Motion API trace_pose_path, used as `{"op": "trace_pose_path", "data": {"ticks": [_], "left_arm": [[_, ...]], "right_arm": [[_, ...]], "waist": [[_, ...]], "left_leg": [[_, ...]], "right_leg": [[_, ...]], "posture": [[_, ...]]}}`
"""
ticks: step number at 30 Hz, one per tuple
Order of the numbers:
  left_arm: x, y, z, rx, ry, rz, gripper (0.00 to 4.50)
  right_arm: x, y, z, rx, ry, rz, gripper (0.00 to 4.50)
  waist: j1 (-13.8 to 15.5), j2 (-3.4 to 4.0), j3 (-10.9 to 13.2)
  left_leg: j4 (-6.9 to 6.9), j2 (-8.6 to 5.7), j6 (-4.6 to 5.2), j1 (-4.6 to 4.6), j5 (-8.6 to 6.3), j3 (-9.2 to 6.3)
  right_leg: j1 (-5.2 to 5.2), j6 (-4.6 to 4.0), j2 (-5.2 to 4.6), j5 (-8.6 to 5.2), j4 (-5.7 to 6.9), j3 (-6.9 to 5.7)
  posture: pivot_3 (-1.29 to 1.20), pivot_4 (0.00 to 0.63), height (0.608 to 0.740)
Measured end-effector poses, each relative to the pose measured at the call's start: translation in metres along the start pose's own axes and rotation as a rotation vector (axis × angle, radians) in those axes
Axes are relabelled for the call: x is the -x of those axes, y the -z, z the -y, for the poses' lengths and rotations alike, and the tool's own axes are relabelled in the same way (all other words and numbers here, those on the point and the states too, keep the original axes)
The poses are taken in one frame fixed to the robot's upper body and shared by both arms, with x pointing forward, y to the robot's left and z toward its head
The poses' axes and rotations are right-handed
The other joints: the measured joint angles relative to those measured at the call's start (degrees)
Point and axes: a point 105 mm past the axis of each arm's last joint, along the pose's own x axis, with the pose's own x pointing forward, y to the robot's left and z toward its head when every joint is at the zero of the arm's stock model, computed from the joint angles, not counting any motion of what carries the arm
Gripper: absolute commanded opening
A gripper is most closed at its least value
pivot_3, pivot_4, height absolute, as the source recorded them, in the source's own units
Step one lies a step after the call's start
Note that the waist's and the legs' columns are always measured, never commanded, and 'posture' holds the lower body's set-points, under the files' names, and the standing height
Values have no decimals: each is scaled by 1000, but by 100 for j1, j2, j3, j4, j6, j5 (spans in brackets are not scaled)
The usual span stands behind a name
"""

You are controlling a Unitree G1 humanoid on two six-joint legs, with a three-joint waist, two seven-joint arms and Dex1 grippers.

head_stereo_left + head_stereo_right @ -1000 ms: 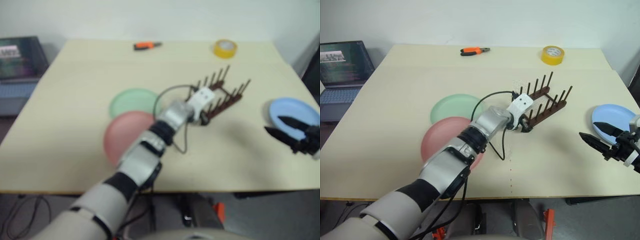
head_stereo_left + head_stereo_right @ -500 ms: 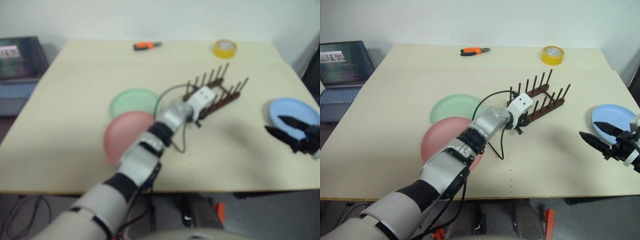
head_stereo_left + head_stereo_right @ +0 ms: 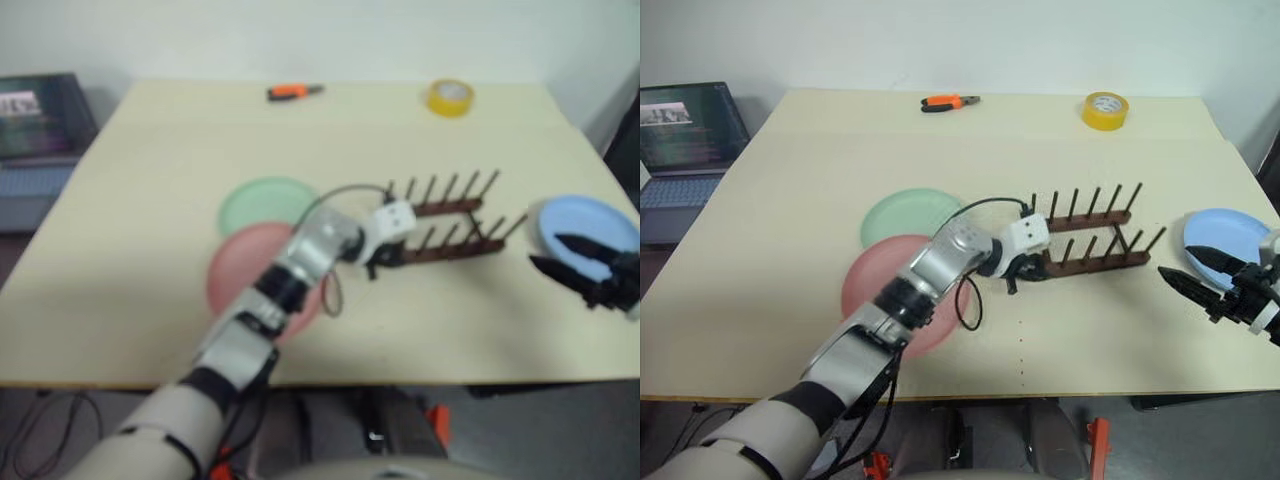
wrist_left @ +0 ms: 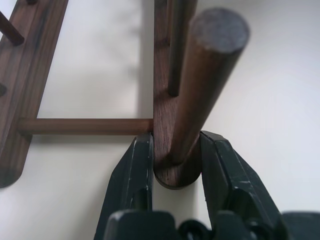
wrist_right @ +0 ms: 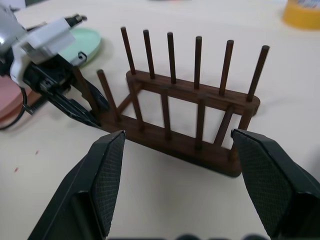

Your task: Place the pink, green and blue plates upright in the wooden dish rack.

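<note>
We clamp our left gripper (image 4: 175,165) jaws on the wooden dish rack (image 3: 1092,245) rail end: stiff, light, likely to slide. Our right gripper (image 5: 180,175) jaws stand apart.

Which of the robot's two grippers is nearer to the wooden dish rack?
Left. The left gripper is shut on the near rail's end of the wooden dish rack. The right gripper is open, apart from the rack's other end, over the blue plate.
</note>
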Motion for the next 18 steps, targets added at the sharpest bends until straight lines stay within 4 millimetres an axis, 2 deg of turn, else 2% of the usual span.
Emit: {"op": "trace_pose_path", "data": {"ticks": [5, 11, 18], "left_arm": [[0, -1, 17, -29, 73, 0, 1007], [-2, -4, 23, -31, 92, -1, 1007], [-8, -8, 25, -31, 79, 0, 1007]], "right_arm": [[13, 21, -1, 19, -2, -153, 3706], [27, 47, -5, 0, 9, -279, 3706], [32, 55, -4, 18, 25, -332, 3706]], "waist": [[3, 2, -1], [2, 5, -3], [-8, 3, -2]], "left_leg": [[6, -1, 0, -2, 0, -3], [5, -2, 0, -1, 0, -7], [6, -2, 0, 2, 0, -8]], "right_leg": [[1, 1, -1, 0, 1, 0], [1, 0, -1, -1, 2, -2], [1, 0, -1, -1, 2, -6]], "posture": [[0, 150, 740], [0, 150, 740], [0, 150, 740]]}}
